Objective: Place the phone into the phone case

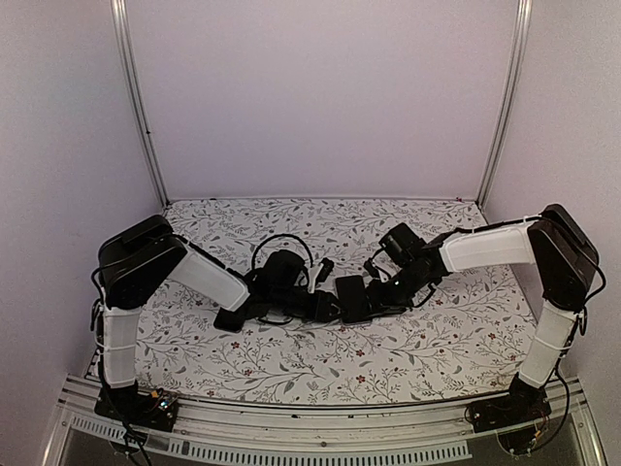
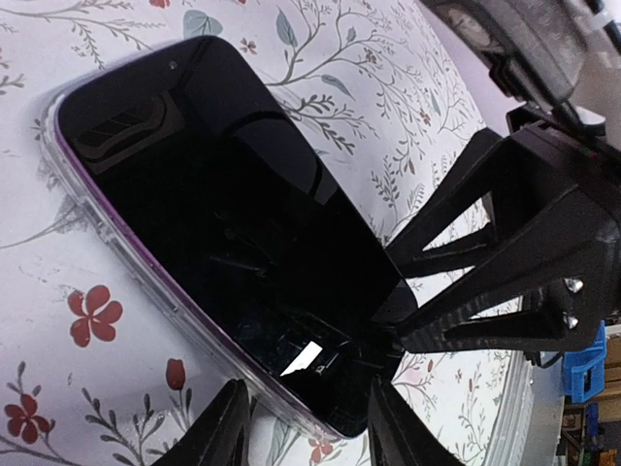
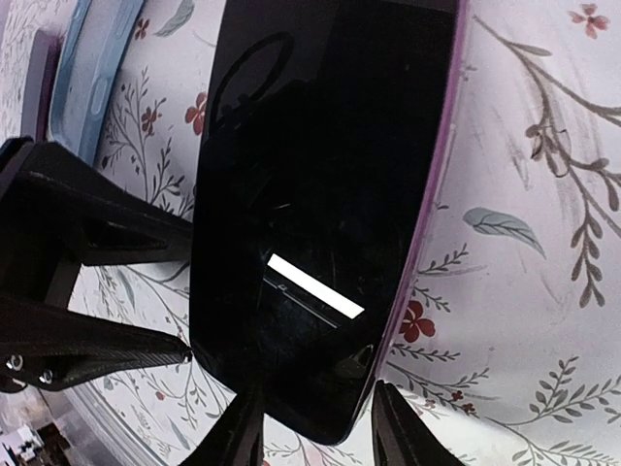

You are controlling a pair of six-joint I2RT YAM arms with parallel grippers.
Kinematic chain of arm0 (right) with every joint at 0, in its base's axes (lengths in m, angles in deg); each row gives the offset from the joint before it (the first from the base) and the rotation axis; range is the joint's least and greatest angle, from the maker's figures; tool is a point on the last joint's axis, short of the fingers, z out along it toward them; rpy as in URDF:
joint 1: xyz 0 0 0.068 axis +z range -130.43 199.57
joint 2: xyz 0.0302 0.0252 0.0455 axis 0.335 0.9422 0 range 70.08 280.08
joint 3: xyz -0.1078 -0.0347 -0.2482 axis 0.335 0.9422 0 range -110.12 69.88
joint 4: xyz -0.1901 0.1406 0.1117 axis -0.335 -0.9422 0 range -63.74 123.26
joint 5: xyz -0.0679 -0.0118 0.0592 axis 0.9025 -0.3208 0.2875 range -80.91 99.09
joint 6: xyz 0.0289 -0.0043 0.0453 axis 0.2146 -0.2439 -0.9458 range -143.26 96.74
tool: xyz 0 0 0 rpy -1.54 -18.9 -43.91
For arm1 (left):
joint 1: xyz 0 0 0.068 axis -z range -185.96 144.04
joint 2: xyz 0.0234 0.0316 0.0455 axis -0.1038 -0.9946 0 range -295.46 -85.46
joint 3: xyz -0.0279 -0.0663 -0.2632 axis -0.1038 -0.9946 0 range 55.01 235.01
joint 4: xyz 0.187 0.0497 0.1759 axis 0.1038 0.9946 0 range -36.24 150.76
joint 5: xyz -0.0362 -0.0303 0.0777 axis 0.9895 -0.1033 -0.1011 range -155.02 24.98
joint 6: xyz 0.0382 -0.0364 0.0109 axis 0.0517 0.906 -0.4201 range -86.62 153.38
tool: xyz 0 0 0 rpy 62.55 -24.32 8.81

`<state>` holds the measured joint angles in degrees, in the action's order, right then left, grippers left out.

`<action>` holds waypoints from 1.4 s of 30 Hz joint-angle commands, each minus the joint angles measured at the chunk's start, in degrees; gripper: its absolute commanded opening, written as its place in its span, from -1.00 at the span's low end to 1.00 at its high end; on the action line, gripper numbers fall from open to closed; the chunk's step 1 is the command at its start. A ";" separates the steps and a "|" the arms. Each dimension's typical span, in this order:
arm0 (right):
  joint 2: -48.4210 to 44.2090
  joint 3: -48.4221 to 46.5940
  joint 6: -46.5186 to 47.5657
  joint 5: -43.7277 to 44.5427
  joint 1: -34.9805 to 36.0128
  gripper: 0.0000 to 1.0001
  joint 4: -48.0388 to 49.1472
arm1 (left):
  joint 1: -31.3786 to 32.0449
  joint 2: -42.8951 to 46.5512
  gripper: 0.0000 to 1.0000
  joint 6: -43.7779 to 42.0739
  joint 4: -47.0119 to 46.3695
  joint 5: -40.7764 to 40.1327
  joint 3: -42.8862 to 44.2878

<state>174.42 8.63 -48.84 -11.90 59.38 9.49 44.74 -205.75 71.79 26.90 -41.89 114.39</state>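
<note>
1. Arms reach inward — left gripper [image 2: 309, 427] and right gripper [image 3: 315, 427] spread astride one end of the phone [image 2: 233, 223]
2. The clear case [image 2: 112, 238] rims it beneath them; each crowds the other's side

1. Tablecloth [image 1: 408, 359]: white sheet printed with grey leafy sprigs and small red flowers, lying flat and covering the whole work surface.
2. Back wall [image 1: 320, 97]: plain pale panel, standing behind the far edge of the cloth.
3. Left upright [image 1: 136, 107] and right upright [image 1: 505, 107]: 2 silver metal posts, rising at the rear corners.
4. Slotted metal rail [image 1: 320, 437]: running along the near edge.
5. Light-blue item [image 3: 97, 68]: lying on the cloth, showing 1 rounded edge, cut off by the frame; kind not discernible.
6. Blue plastic piece [image 2: 585, 364]: sitting past the cloth's edge, partly cropped.
</note>
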 commanded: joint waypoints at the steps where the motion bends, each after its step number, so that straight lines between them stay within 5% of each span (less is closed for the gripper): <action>1: -0.20 -3.68 2.39 4.89 0.58 -0.10 -3.70 | 0.46 0.02 -0.14 0.43 1.66 -1.37 -0.31; 7: -1.18 -7.75 4.49 7.85 0.52 0.05 -8.95 | 0.54 0.17 -0.15 0.39 2.59 -2.17 -0.17; 15: -2.28 -4.25 3.10 0.36 0.62 -1.00 -7.26 | 0.59 1.54 -0.16 0.70 1.21 -3.25 -2.05; 32: 11.30 -3.83 3.01 0.99 1.45 -1.00 0.83 | 0.89 1.31 -0.17 0.37 2.45 -3.68 -1.21; 42: 3.62 -6.03 3.71 3.55 0.09 -1.00 -2.96 | 0.99 1.62 -0.17 0.35 2.59 -3.99 -1.28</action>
<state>181.17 2.71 -45.74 -14.66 60.35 13.90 45.15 -205.01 72.45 26.86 -45.04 113.43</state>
